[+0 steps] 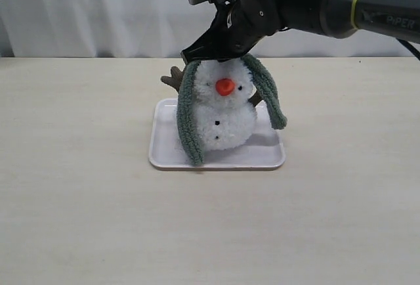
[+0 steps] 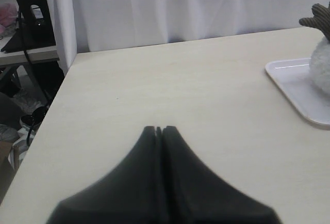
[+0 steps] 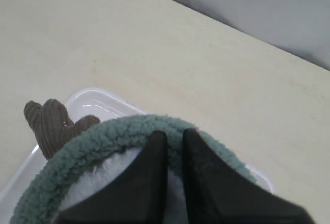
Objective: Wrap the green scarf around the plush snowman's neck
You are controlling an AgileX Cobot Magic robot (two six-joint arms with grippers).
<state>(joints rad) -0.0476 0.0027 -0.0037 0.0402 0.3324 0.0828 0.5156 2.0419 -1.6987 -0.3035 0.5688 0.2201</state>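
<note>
While the snowman sits upright on a white tray on the surface, the scarf lies over its top like an arch. Both ends hang down at its sides, and one of them reaches the tray. The right hand is just above the snowman, its fingers nearly together, at the middle of the scarf. The left hand, pressed together and empty, is over the surface, apart from the tray.

1. The middle of the green scarf, where it passes over the head, is hidden behind the right gripper in the exterior view.
2. In the left wrist view the frame edge cuts off the plush snowman and the tray.
3. The base of the left gripper is blurred.
</note>
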